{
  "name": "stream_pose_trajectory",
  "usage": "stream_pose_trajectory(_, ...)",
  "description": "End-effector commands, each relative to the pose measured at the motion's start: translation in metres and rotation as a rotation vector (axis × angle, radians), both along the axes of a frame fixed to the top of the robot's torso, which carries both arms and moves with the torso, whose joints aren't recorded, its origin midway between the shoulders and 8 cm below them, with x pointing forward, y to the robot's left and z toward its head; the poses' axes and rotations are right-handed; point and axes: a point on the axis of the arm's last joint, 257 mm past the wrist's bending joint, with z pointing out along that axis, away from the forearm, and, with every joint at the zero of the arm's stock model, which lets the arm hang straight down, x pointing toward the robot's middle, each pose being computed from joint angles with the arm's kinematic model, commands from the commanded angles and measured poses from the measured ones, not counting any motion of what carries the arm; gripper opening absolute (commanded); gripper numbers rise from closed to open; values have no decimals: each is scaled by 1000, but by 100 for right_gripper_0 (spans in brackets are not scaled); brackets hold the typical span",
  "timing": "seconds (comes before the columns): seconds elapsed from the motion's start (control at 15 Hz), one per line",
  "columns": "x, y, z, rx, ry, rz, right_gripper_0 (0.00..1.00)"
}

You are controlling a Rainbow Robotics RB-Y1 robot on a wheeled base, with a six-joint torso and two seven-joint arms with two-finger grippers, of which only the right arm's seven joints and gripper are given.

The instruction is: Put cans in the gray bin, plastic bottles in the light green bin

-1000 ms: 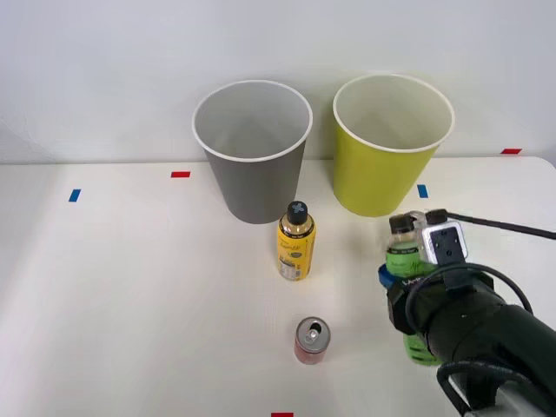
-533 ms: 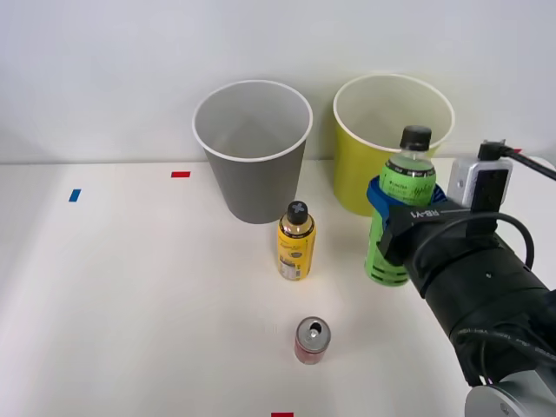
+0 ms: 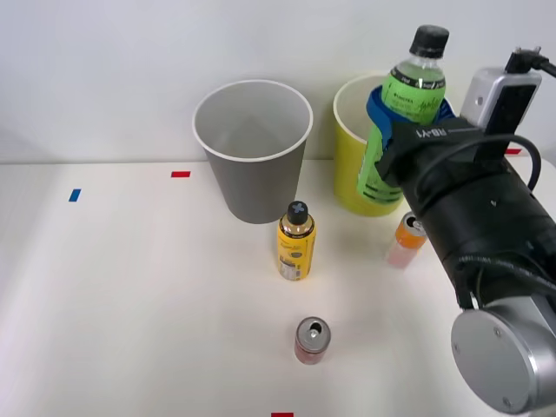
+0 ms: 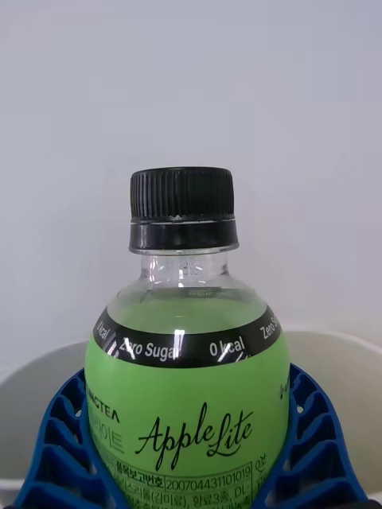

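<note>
My right gripper (image 3: 388, 122) is shut on a green-labelled plastic bottle (image 3: 402, 113) with a black cap, held upright in the air in front of the light green bin (image 3: 352, 174). In the right wrist view the bottle (image 4: 187, 398) sits between my blue ribbed fingers (image 4: 56, 453), with the bin's pale rim (image 4: 334, 350) behind it. The gray bin (image 3: 252, 161) stands to the left of the green one. A short red can (image 3: 310, 340) stands at the front centre. An orange-and-pink can (image 3: 406, 241) stands by the green bin's base, partly behind my arm.
A yellow bottle (image 3: 295, 241) with a black cap stands in front of the gray bin. Red and blue tape marks (image 3: 180, 174) dot the white table. My arm's bulk (image 3: 486, 261) covers the table's right side.
My right gripper has lifted the green bottle off the table and carried it up and back, from beside the orange can to level with the light green bin's rim.
</note>
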Motion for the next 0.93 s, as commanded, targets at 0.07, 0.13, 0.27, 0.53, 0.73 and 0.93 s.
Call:
stream_pose_trajectory(0.07, 38, -22, 31, -35, -70, -61, 0)
stream_pose_trajectory(0.13, 45, -27, 39, -32, -83, -70, 0)
stream_pose_trajectory(0.27, 63, -37, 56, -2, -103, -70, 0)
stream_pose_trajectory(0.53, 113, -50, 78, 1, -99, -104, 0)
stream_pose_trajectory(0.73, 149, -54, 79, 4, -61, -117, 0)
stream_pose_trajectory(0.93, 178, -41, 73, 8, -28, -99, 0)
